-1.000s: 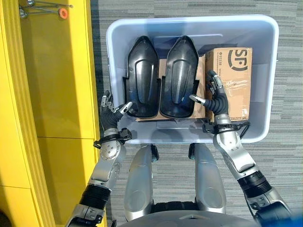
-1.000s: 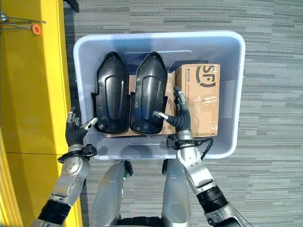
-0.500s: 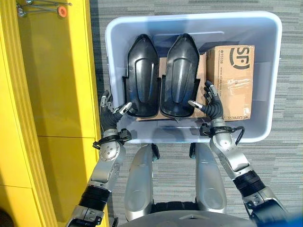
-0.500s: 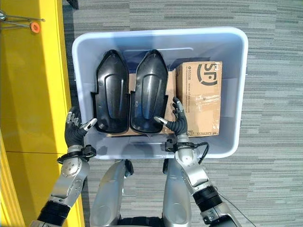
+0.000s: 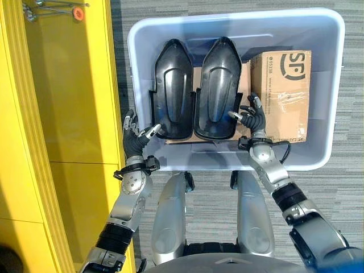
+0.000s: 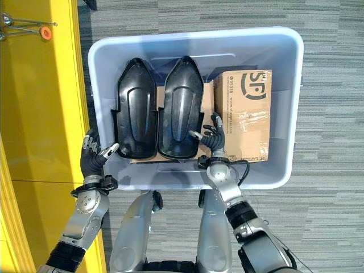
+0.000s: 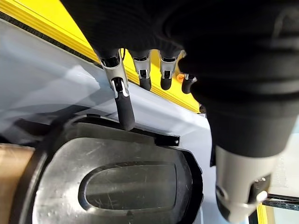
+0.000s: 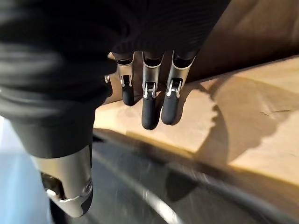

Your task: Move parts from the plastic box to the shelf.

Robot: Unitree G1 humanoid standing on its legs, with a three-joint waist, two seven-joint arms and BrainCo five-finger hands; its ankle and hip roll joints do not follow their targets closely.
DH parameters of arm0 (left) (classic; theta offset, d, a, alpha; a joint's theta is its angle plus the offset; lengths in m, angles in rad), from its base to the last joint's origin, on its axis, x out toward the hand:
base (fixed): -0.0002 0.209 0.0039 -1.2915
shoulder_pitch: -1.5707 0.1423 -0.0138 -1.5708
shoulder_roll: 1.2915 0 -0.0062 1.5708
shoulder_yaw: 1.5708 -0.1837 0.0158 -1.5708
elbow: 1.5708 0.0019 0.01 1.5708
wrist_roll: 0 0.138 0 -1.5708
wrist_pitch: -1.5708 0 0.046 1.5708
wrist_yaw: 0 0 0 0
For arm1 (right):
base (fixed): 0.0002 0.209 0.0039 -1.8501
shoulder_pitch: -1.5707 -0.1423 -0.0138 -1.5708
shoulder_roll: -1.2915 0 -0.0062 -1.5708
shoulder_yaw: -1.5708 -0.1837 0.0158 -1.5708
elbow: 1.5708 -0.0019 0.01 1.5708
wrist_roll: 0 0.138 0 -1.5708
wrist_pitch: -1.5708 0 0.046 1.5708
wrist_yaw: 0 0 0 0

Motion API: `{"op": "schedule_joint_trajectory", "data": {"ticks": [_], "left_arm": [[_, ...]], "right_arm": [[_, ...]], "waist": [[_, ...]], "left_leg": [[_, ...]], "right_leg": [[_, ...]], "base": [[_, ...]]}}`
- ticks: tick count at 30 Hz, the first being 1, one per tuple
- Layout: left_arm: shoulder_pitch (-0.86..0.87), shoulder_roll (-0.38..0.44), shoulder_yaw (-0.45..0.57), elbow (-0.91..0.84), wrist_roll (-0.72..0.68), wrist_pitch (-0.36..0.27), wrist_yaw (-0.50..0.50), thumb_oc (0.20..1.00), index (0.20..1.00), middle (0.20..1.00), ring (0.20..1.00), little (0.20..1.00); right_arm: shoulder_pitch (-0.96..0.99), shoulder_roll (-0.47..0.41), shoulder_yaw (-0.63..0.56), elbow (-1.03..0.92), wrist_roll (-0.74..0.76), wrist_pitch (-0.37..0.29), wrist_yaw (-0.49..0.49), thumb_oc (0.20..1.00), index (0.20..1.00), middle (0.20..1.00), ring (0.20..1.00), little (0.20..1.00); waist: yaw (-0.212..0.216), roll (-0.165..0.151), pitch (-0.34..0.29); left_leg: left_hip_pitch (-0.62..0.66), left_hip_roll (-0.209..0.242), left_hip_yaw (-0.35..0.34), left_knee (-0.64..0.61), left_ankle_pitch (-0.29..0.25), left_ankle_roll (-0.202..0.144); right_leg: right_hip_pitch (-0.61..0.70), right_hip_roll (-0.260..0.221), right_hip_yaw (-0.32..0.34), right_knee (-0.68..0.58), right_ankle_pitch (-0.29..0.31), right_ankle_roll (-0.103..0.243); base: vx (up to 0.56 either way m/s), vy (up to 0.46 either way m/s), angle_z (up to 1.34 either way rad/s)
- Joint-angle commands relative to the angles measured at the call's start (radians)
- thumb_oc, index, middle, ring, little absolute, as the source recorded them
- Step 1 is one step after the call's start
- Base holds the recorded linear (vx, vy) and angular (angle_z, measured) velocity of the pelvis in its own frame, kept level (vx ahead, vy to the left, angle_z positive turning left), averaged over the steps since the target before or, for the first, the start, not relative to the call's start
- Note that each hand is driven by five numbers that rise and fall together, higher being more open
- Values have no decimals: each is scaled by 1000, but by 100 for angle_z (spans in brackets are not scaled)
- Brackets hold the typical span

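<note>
The yellow shelf (image 5: 74,114) stands at far left, with metal tools at its far end. The left hand (image 5: 135,136) has stayed at the near left corner of the plastic box (image 5: 335,85), fingers relaxed and open, holding nothing, thumb by the left black part (image 5: 172,91). Both that and the right black part (image 5: 216,88) lie in the box on flat cardboard (image 5: 243,96). The right hand (image 5: 252,119) has come down by the cardboard carton (image 5: 282,94), open and empty, beside the right part's near end. Likely lining up a lift of the right part with the right hand; nothing moved yet.
</note>
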Motion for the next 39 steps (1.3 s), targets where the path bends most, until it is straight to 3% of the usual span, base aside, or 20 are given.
{"op": "schedule_joint_trajectory", "data": {"ticks": [1, 10, 17, 29, 30, 31, 32, 33, 34, 39], "left_arm": [[21, 35, -52, -24, -15, -26, -13, 1000, 1000, 1000, 1000, 1000], [-31, 46, -102, -13, -41, -46, -33, 1000, 1000, 1000, 1000, 1000], [-74, 58, -129, -10, -47, -53, -39, 1000, 1000, 1000, 1000, 1000], [-127, 75, -148, -18, 0, -56, -35, 1000, 1000, 1000, 1000, 1000], [-128, 78, -149, -19, 4, -58, -38, 1000, 1000, 1000, 1000, 1000], [-126, 79, -148, -22, 5, -59, -41, 1000, 1000, 1000, 1000, 1000], [-125, 81, -149, -22, 6, -59, -45, 1000, 1000, 1000, 1000, 1000], [-126, 81, -152, -22, 5, -60, -49, 1000, 1000, 1000, 1000, 1000], [-128, 81, -152, -21, 4, -61, -51, 1000, 1000, 1000, 1000, 1000], [-132, 82, -150, -17, 4, -58, -61, 1000, 1000, 1000, 1000, 1000]], "right_arm": [[-14, 43, 12, 90, 16, 32, -4, 1000, 1000, 1000, 1000, 1000], [-266, -9, -56, 434, 40, 43, -74, 1000, 1000, 1000, 1000, 1000], [-369, -48, -8, 621, -35, 85, -59, 1000, 1000, 1000, 1000, 1000], [-375, -42, 205, 757, -451, 215, -6, 1000, 1000, 1000, 1000, 1000], [-376, -46, 217, 770, -484, 227, 8, 834, 834, 834, 834, 834], [-376, -49, 227, 770, -508, 234, 14, 539, 539, 539, 539, 539], [-376, -52, 237, 773, -534, 238, 18, 517, 517, 517, 517, 517], [-375, -55, 245, 780, -557, 245, 24, 388, 388, 388, 388, 388], [-371, -57, 248, 784, -568, 250, 25, 200, 200, 200, 200, 200], [-365, -67, 249, 798, -600, 264, 38, 200, 200, 200, 200, 200]], "waist": [[40, 31, -22], [65, 68, -22], [80, 82, -22], [98, 93, -22], [102, 95, -22], [102, 95, -22], [104, 95, -22], [107, 96, -22], [108, 96, -22], [112, 95, -22]], "left_leg": [[-28, 26, -9, 111, -106, -64], [-98, 29, -7, 170, -136, -57], [-188, 38, -17, 267, -177, -41], [-233, 16, -46, 293, -191, -18], [-232, 14, -48, 294, -192, -16], [-233, 13, -51, 296, -192, -15], [-232, 11, -53, 296, -191, -14], [-231, 9, -57, 297, -191, -13], [-228, 8, -59, 294, -191, -12], [-211, 2, -62, 286, -190, -10]], "right_leg": [[-11, -83, -59, 61, -63, 69], [-90, -84, -34, 114, -85, 63], [-182, -77, -15, 194, -111, 55], [-218, -86, -20, 223, -113, 60], [-215, -87, -20, 223, -113, 60], [-214, -88, -22, 223, -112, 60], [-212, -89, -22, 223, -111, 60], [-210, -88, -24, 224, -112, 60], [-208, -89, -24, 223, -112, 60], [-189, -89, -27, 215, -107, 63]], "base": [[0, 0, 0], [-6, 8, -3], [-1, 3, 1], [-3, 10, 3], [-1, 11, 6], [-2, 14, 7], [-3, 20, 6], [-3, 16, 6], [-3, 23, 5], [-1, 15, 3]]}}
